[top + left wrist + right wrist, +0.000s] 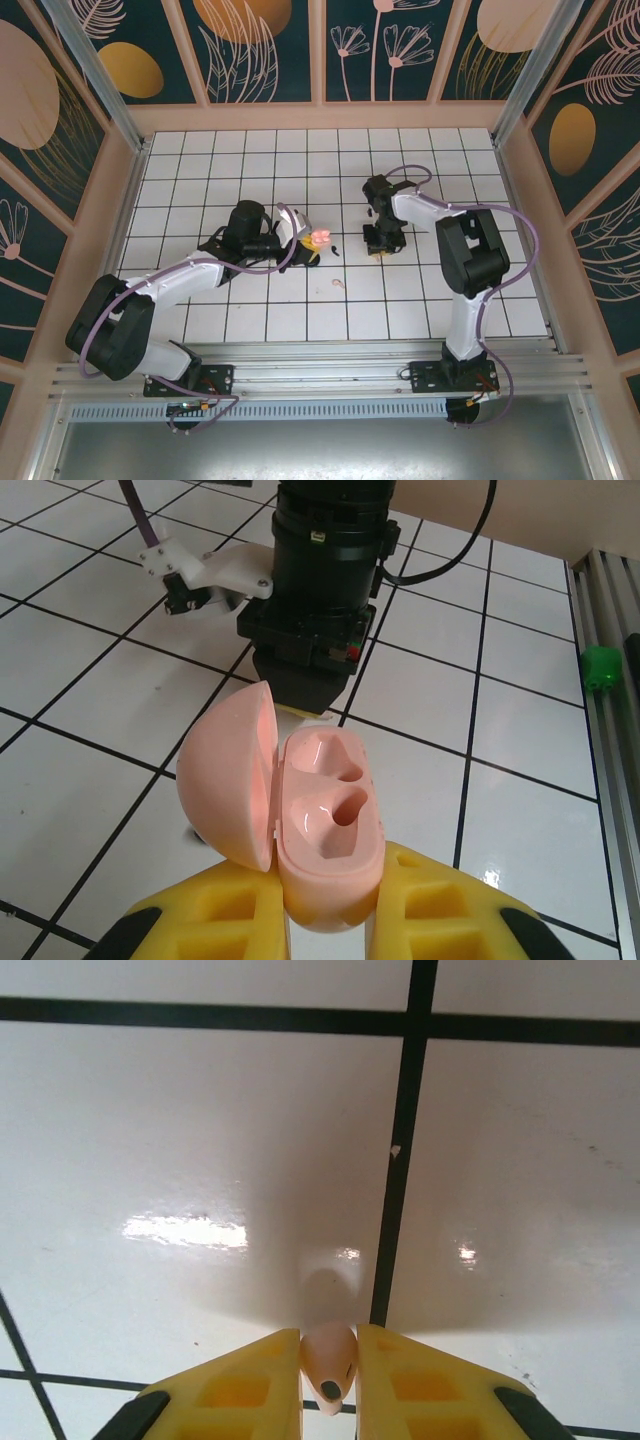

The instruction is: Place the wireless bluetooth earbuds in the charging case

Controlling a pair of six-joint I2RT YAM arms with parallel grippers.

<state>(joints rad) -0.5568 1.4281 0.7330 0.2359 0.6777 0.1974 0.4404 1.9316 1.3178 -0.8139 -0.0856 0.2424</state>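
**Pink bud gripped, case held open: the carry to the case comes next.**
My right claw is pinched nearly shut on a pale pink earbud, low over the tile right of centre. My left claw clamps the open charging case just to the left, both wells empty. I reckon the next move is to lift, swing left and line the stem up with a well. Another pink bud lies nearer.
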